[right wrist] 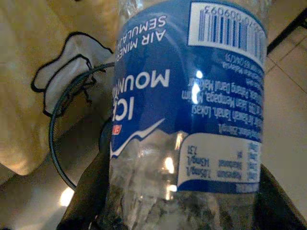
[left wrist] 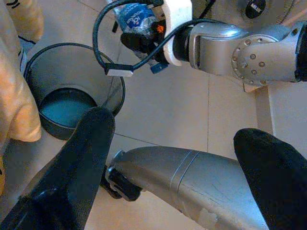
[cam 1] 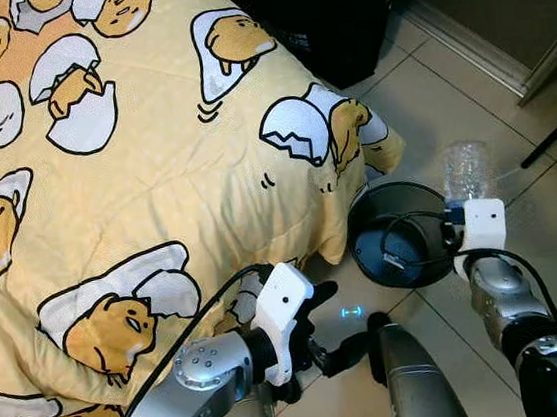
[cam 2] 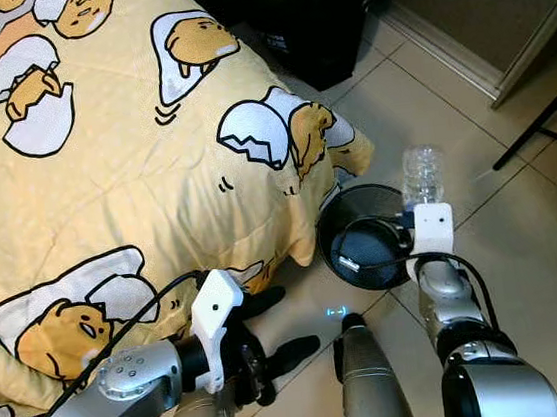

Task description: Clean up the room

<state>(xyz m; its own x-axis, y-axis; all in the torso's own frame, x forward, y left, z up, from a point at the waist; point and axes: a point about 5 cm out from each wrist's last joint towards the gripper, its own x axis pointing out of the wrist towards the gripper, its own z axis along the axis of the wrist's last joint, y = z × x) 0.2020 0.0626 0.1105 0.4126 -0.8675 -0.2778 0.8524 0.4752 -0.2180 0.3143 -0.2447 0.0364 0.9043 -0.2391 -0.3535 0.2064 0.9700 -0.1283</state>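
Bottle (right wrist: pixel 187 120), blue "AIR MINERAL" label, clamped in right pincer (cam 1: pixel 465 209); left pincer (cam 1: pixel 337 323) spread, empty.

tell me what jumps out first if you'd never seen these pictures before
The yellow cartoon-egg bedspread covers the bed on the robot's left. At its corner on the tiled floor stands a black wire bin, and the right gripper holds a clear plastic bottle with a blue label at the bin's far right edge.

clear plastic water bottle (right wrist: pixel 187 120) with blue label and barcode, looks empty, somewhat crumpled, clamped in right gripper (cam 1: pixel 458 216) just beside the bin's rim | round black wire-mesh waste bin (cam 1: pixel 399 235), upright on tiled floor, against the bed's corner
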